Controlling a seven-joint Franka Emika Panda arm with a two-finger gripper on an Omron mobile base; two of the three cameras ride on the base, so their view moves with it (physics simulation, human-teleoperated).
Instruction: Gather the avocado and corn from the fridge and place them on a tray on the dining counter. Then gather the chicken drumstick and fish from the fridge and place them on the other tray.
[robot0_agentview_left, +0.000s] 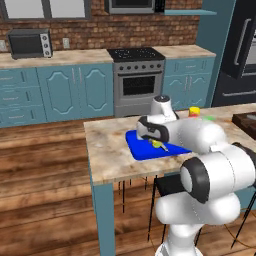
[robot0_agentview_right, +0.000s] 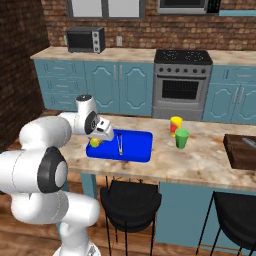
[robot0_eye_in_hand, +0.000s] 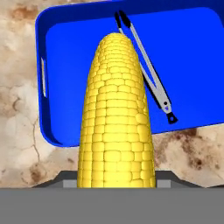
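While the gripper (robot0_agentview_right: 96, 142) hangs over the blue tray's (robot0_agentview_right: 135, 150) left end on the dining counter (robot0_agentview_right: 200, 160), its fingers clamp the corn (robot0_eye_in_hand: 116, 113), tip pointing outward; tongs (robot0_eye_in_hand: 146, 70) lie just right of it.

The gripper's fingertips show on either side of the corn (robot0_eye_in_hand: 116, 113), whose base is cut off at the hand view's bottom. The blue tray (robot0_eye_in_hand: 192, 57) is cropped at the right edge. The dark wooden board (robot0_agentview_right: 241, 150) is clipped at the right edge.
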